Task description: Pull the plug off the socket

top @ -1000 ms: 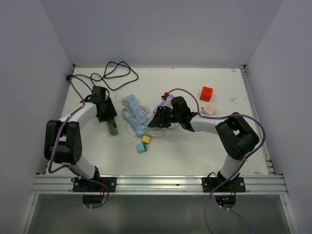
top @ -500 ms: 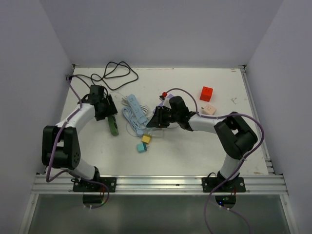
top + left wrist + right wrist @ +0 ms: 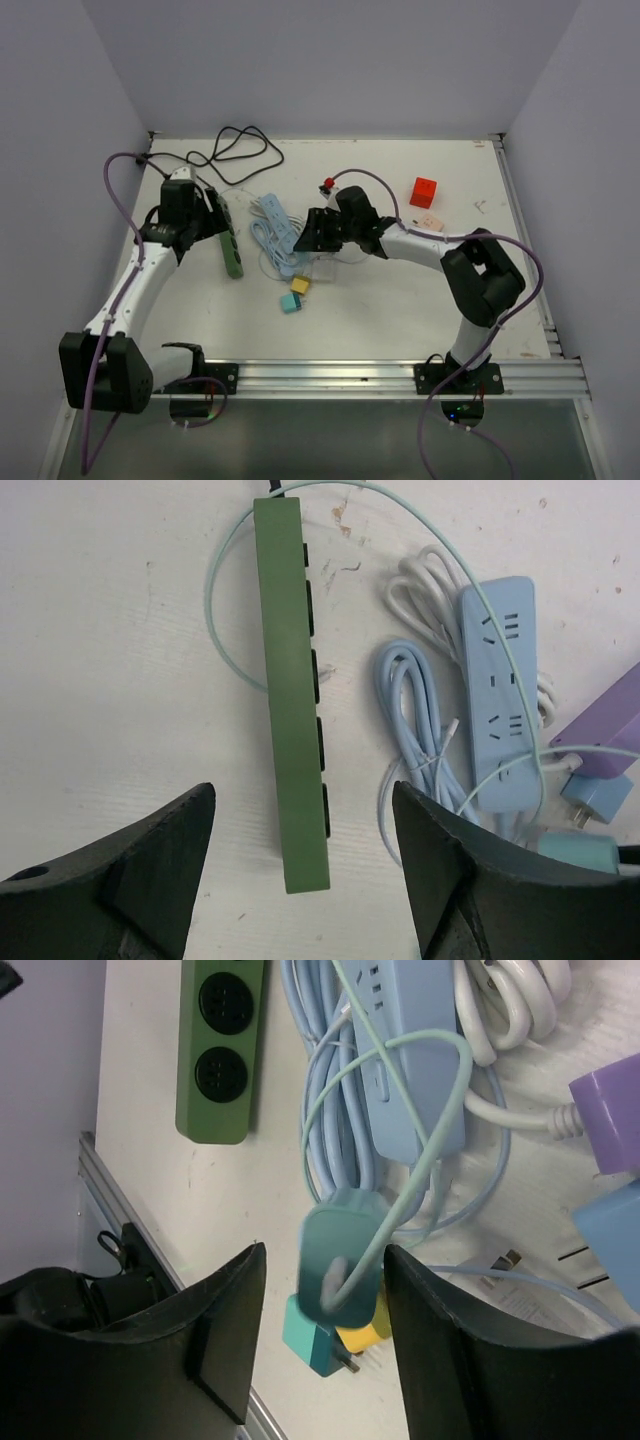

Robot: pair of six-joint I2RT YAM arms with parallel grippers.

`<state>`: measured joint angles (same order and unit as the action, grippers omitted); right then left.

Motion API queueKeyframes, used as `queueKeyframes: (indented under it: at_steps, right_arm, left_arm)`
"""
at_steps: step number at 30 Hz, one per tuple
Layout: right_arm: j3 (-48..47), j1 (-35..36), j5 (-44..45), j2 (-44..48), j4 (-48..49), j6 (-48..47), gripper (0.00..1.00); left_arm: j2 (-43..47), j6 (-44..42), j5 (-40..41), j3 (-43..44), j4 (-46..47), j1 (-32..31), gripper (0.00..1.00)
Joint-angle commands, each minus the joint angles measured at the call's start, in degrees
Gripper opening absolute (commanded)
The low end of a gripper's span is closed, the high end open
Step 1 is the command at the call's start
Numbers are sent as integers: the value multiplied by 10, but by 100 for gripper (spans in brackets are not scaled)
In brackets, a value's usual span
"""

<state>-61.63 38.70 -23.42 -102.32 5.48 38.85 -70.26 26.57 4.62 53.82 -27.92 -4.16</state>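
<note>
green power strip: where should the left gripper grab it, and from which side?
Pinch the green power strip across its narrow width, at the end under the gripper, coming straight down. It is long and slim, its long sides look free there, and the open left gripper hangs over it. The teal cable loops around the far end.

teal plug (image 3: 340, 1260), blurred, apparently free of green socket strip (image 3: 290, 710)

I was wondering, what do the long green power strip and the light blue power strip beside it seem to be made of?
The long green power strip looks like moulded hard plastic with a matte finish: flat even colour, crisp edges, no glare. The light blue power strip also looks like rigid plastic, smoother, with rounded corners and a faint sheen, probably satin.
</note>
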Motion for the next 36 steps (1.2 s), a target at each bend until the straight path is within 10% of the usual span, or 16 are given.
queueKeyframes:
  at_steps: [1, 20, 36]
  right_arm:
    - [-44, 6, 18, -13, -35, -16, 55]
    - [-145, 9, 194, 107, -314, -163, 87]
    - [99, -60, 460, 483, -321, -190, 99]
  left_arm:
    - [56, -53, -1, -44, 47, -1, 75]
    - [168, -77, -93, -56, 63, -23, 79]
    - [237, -88, -71, -63, 80, -45, 85]
